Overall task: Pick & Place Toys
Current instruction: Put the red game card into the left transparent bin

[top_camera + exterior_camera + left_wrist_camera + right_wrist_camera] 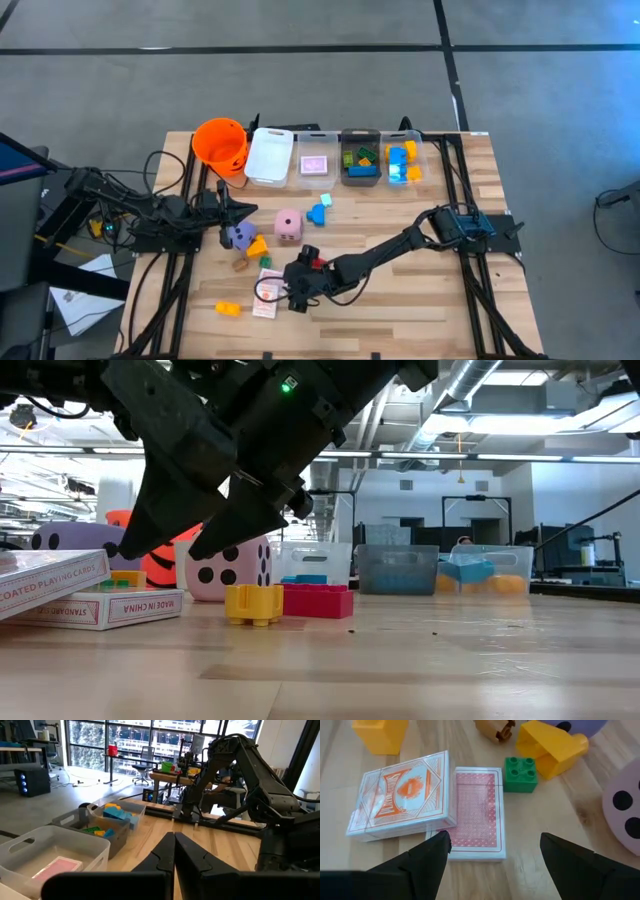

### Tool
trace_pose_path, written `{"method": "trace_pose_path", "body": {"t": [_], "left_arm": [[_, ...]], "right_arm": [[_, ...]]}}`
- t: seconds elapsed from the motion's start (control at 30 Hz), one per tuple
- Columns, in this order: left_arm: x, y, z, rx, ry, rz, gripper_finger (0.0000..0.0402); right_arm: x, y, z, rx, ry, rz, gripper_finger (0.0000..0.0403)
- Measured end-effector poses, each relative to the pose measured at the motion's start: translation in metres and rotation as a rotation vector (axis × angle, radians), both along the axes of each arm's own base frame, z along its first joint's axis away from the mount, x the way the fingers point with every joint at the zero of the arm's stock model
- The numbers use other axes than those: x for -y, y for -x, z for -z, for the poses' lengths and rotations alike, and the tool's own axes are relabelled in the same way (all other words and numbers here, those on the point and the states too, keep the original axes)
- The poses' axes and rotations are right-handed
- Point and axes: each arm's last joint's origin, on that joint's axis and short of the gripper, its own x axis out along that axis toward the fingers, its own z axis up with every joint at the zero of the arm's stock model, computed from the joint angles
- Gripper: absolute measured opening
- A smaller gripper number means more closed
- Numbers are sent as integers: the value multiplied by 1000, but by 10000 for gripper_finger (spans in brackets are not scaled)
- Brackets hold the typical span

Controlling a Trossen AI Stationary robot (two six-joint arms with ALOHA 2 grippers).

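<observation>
- Pale wooden table carries the whole scene; nearest its front edge, on the left side, a lone yellow brick lies by itself.
- Just to its right two packs of playing cards lie side by side: an orange-printed pack tilted with one edge on a red-backed pack, which lies flat on the wood.
- Right gripper hovers low over these packs, its two dark fingers spread well apart and holding nothing; the red-backed pack shows in the gap between them.
- In the low view a small yellow piece and a red brick sit touching each other on the table under that arm.
- Past the packs lie a green brick, a yellow scoop-shaped brick and a brown piece, all near one another.
- Farther in, a pink die with dark spots stands near mid-table, a purple die to its left, and a blue brick just to the right of the pink one.
- Left gripper is held well above the purple die, its fingers pressed together with nothing between them.
- Along the far edge runs a row: an orange bucket, a white bin, a clear bin with a pink card, a grey bin with green bricks, and a clear bin with blue and yellow bricks.
</observation>
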Motion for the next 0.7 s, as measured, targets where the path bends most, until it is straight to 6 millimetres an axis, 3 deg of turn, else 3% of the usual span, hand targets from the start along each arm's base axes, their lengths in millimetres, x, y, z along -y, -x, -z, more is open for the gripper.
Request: {"method": "trace_pose_path", "body": {"t": [0.7], "left_arm": [[0,0,0,8,31,1,0]], "right_arm": [[3,-1,0,14,-59,63,307]]}}
